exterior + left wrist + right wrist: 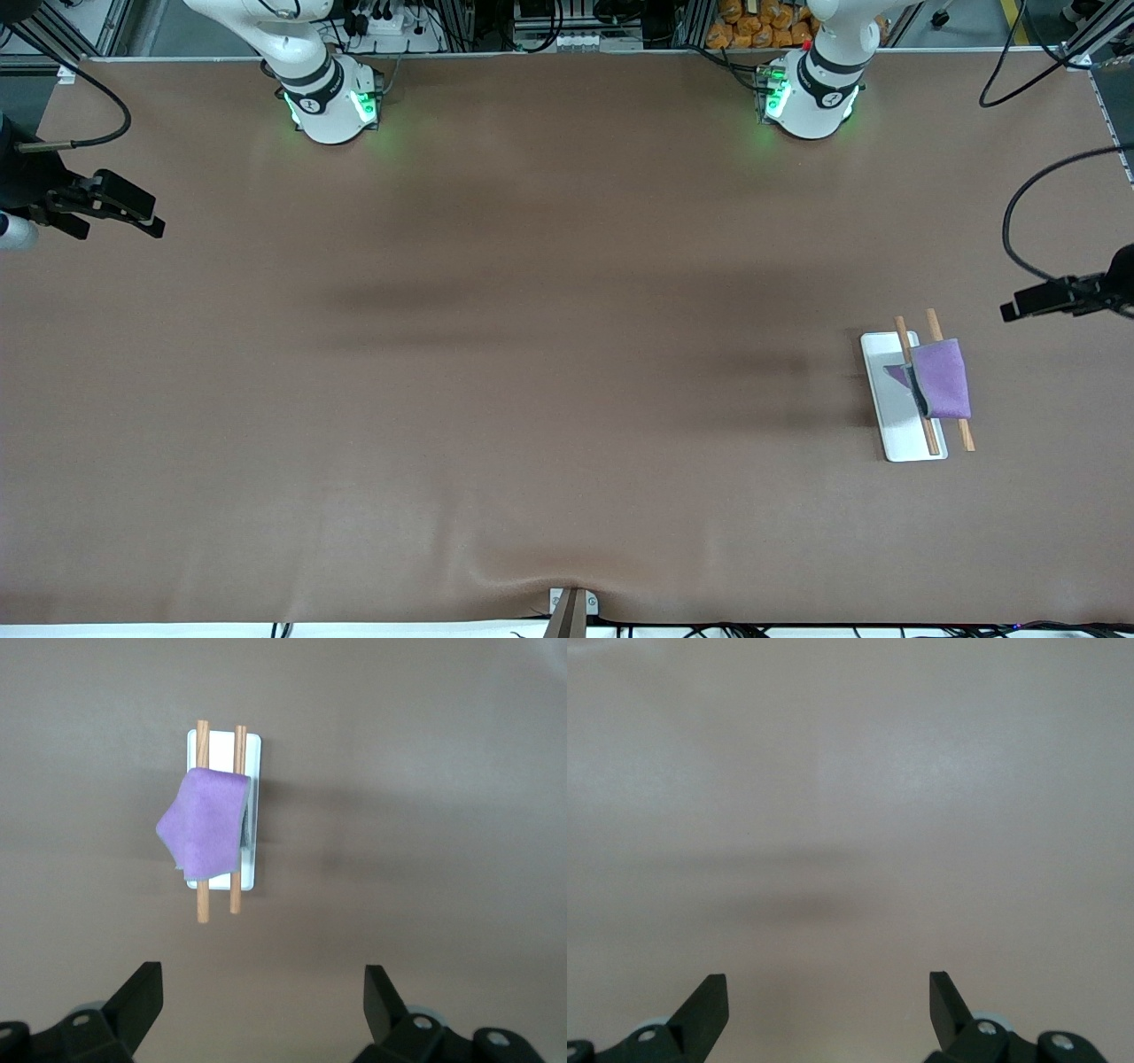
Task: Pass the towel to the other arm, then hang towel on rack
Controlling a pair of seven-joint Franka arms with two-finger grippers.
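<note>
The purple towel (942,379) hangs draped over the two wooden rods of the rack (889,347), which stands on its white base toward the left arm's end of the table. In the left wrist view the towel (205,828) covers the middle of the rods, and the rack's white base (252,751) shows beside it. My left gripper (1012,311) hovers open and empty over the table's edge beside the rack, apart from it; its fingers (263,983) frame bare table. My right gripper (124,232) is open and empty over the right arm's end of the table, with only tabletop between its fingers (828,988).
The brown table cover (532,399) has a slight wrinkle at the edge nearest the front camera, by a small clamp (571,607). Black cables (1028,204) loop near the left arm's end.
</note>
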